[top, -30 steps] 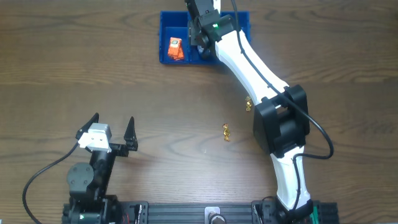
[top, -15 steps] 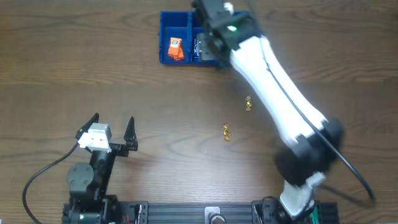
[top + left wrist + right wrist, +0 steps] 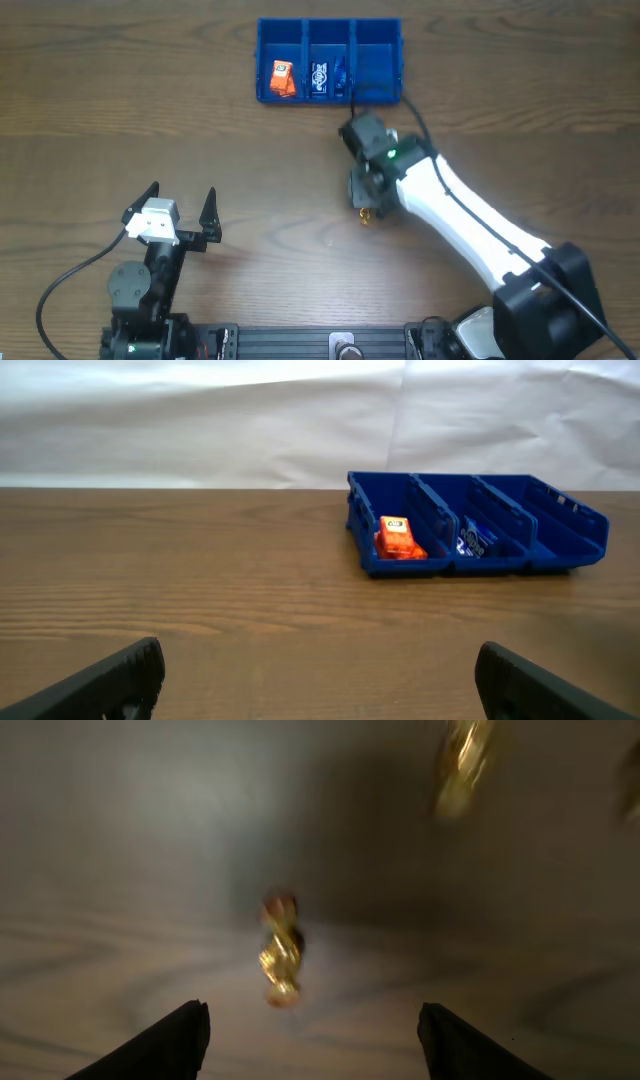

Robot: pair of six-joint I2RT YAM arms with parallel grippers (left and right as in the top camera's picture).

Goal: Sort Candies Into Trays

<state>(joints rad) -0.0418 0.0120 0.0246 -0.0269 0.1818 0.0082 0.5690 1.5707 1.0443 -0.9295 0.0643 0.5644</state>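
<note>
blue tray (image 3: 565, 555) on wooden table (image 3: 200, 590); orange candy (image 3: 399, 538) in an end compartment, blue candy (image 3: 475, 542) in the middle one. left gripper (image 3: 318, 675) spread wide.

Top view overhead; left wrist low, toward shared tray (image 3: 590, 535); right wrist near tabletop (image 3: 120, 870).

From above, the right arm (image 3: 470, 225)'s wrist hides its pincer (image 3: 312, 1018) and part of the gold candy (image 3: 279, 963) under it. From that wrist, this candy and a second gold candy (image 3: 460, 758) are smeared, the second clipped at the edge. The blue candy (image 3: 472, 543) sits half behind a tray (image 3: 575, 530) divider.
</note>
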